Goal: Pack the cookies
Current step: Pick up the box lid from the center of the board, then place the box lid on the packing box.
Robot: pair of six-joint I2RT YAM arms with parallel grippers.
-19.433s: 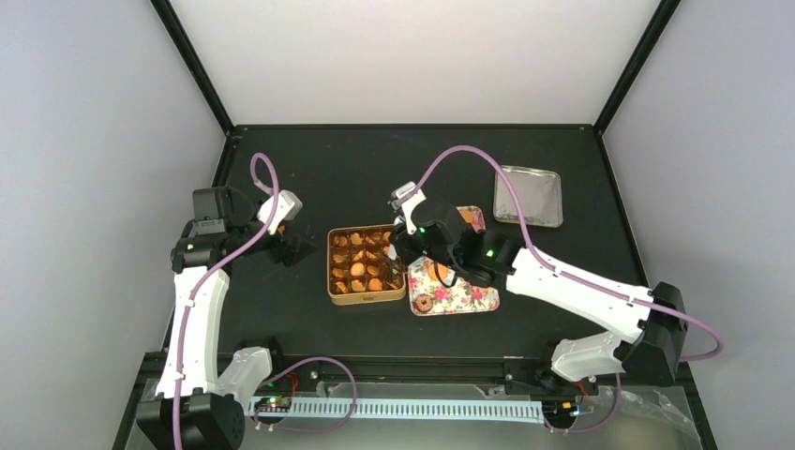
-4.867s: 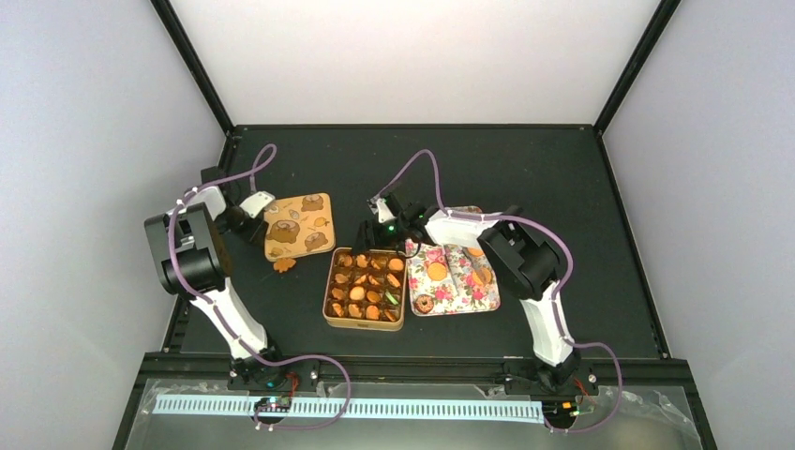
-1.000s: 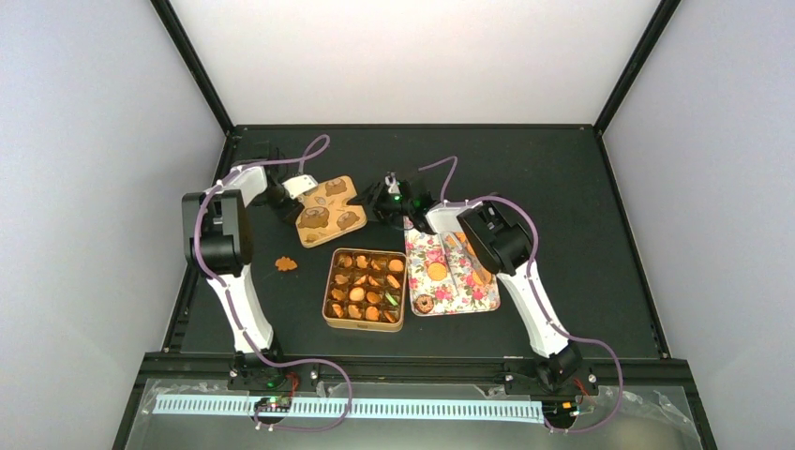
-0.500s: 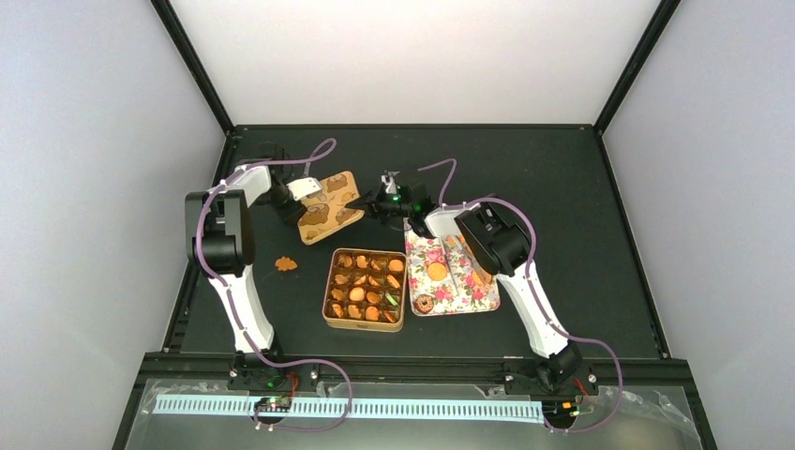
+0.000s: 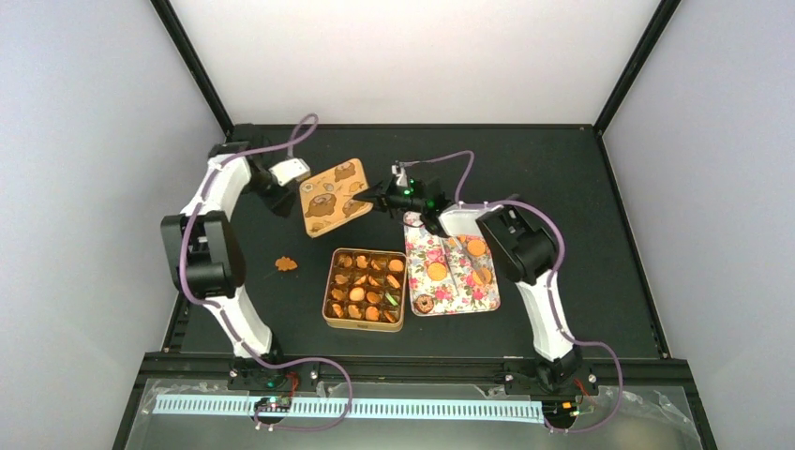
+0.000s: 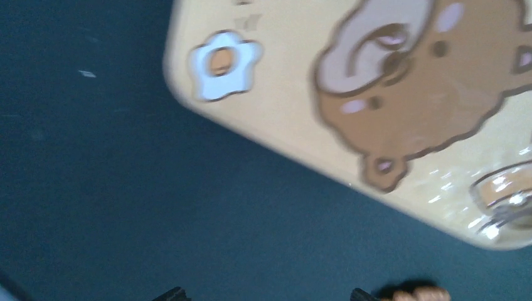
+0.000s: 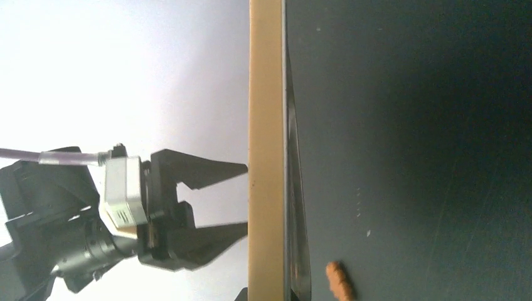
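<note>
Top external: your right gripper (image 5: 373, 199) pinches the orange lid (image 5: 330, 197) by its right edge, while the left gripper (image 5: 289, 195) is spread at the opposite side. The cookies (image 5: 357, 293) lie in the square tin (image 5: 326, 291) and on the floral tray (image 5: 459, 295).

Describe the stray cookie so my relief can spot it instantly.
Start at the square gold tin at front centre. On the bare black tabletop left of it lies one orange-brown cookie. Its neighbours all sit in the tin or on the floral tray; it alone lies loose.
</note>
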